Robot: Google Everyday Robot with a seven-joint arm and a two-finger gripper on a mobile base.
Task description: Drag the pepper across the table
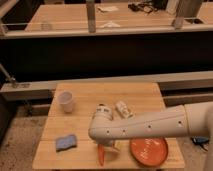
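Observation:
The pepper [101, 155] is a slim orange tapered vegetable lying near the front edge of the light wooden table [95, 95]. Only its lower part shows below my arm. My gripper [106, 146] hangs from the white arm that reaches in from the right and sits right over the pepper's upper end. The arm's wrist hides the fingers and the pepper's top.
A white cup [66, 101] stands at the table's back left. A blue sponge [65, 143] lies front left. A round orange plate [149, 151] lies front right. A small white can [122, 108] lies on its side mid-table. A rail and a long bench stand beyond.

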